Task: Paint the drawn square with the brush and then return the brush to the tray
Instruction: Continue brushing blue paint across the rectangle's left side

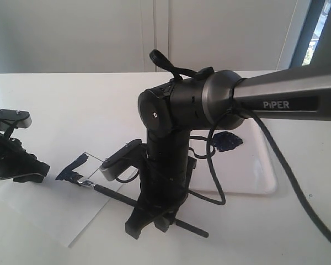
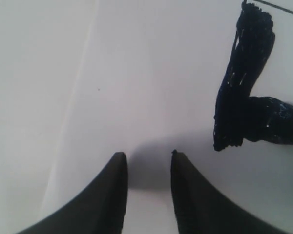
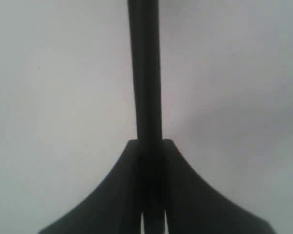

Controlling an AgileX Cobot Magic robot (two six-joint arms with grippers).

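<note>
Right pincer [image 3: 149, 142] pinching the brush [image 3: 145, 73], bristles at the drawn square [image 1: 73, 167].
Left pincer [image 2: 147, 153] spread, holding nothing.

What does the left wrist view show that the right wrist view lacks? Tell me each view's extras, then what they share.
Left wrist only: the drawn square, streaked with dark paint, the paint-coated tip of the brush next to it, and the left jaws open and empty. Right wrist only: the right jaws shut on the brush's black handle. Both: the brush and a pale surface.
</note>
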